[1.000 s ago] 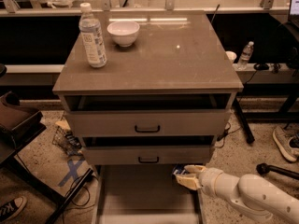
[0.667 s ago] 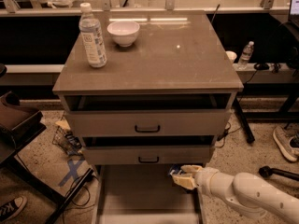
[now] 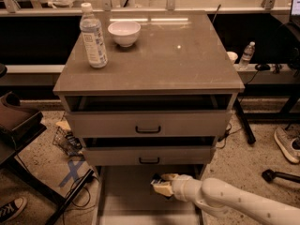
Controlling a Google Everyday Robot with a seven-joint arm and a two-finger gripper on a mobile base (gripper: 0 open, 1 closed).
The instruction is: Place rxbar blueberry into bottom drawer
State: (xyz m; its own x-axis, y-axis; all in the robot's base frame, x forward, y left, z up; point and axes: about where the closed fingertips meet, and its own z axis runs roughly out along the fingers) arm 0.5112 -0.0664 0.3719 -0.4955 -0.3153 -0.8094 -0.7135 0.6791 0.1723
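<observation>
My gripper point(image 3: 159, 183) is low at the front of the cabinet, reaching in from the right over the open bottom drawer point(image 3: 125, 197). It is shut on the rxbar blueberry point(image 3: 153, 180), of which only a small dark edge shows at the fingertips. The bottom drawer is pulled out, with a pale flat floor and thin side walls. The gripper hangs above the right middle of that floor. The white arm point(image 3: 234, 203) runs off to the lower right.
The two upper drawers with black handles point(image 3: 148, 129) point(image 3: 149, 161) stand slightly ajar. A water bottle point(image 3: 93, 35) and a white bowl point(image 3: 124, 33) stand on the cabinet top. A dark chair point(image 3: 14, 123) is at the left, with cables and shoes on the floor.
My gripper has moved to the left, further over the open bottom drawer, still holding the bar. Nothing else has moved, except the black rod at the right edge, slightly.
</observation>
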